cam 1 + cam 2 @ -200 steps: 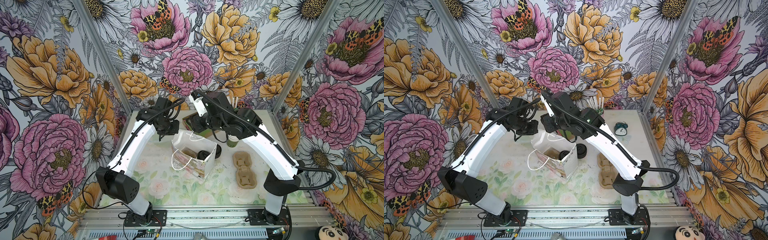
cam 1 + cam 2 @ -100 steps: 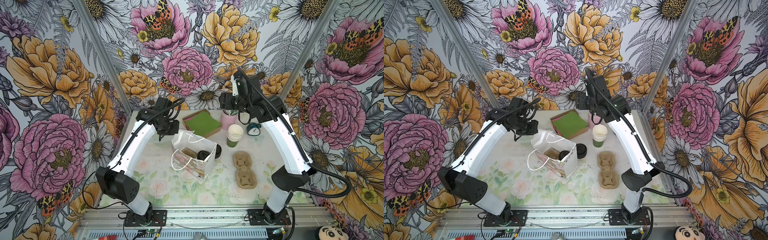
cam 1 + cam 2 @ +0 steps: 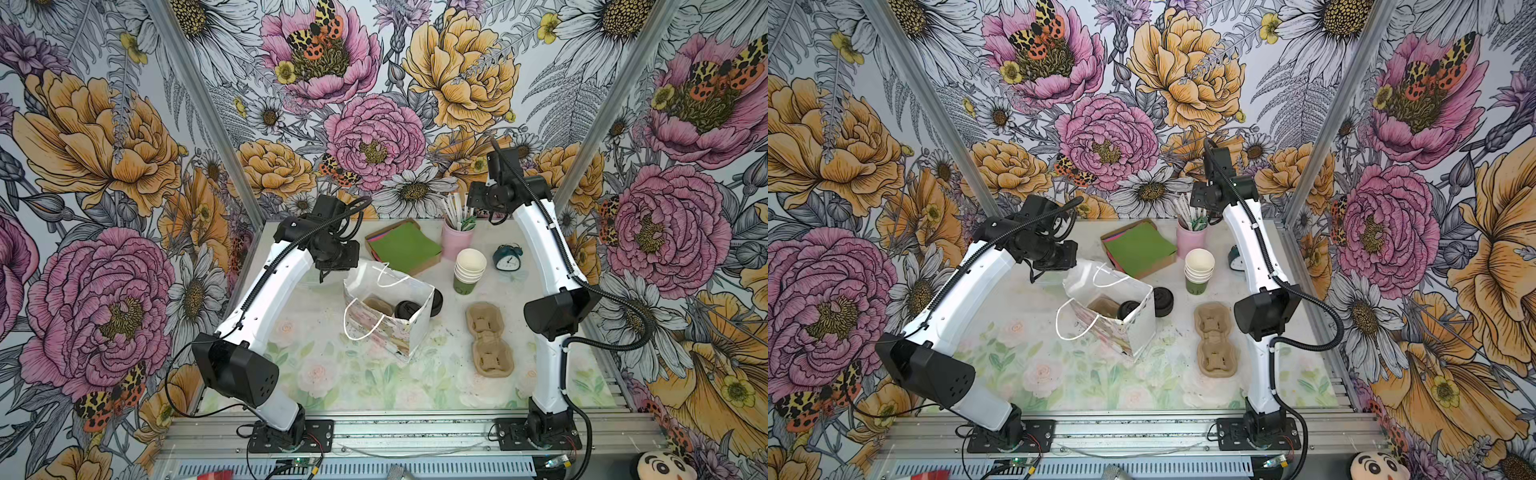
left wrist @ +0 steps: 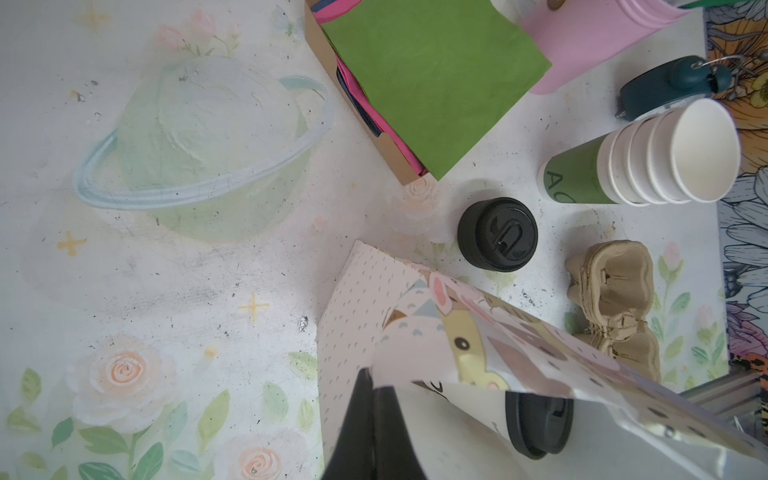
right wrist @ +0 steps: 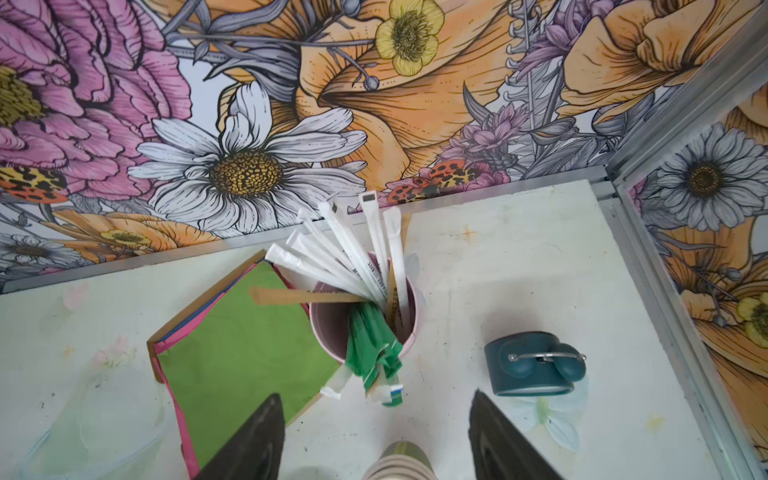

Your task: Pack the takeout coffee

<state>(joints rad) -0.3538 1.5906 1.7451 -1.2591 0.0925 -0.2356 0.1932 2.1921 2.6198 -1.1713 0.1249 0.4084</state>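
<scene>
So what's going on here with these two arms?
They're packing a takeout coffee, which sits inside the paper gift bag. The left gripper is shut on the bag's rim, holding it open. The right gripper is open and empty above the pink cup of straws at the back.

both top views: high, frontal, whole table (image 3: 320, 332) | left wrist: close over bag (image 4: 519, 340) | right wrist: over pink cup (image 5: 326, 328), facing wall (image 5: 249, 124) | wrists share napkins (image 4: 428, 83)

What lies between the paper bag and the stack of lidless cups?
A squat pile of black lids, seen in a top view and the left wrist view.
</scene>
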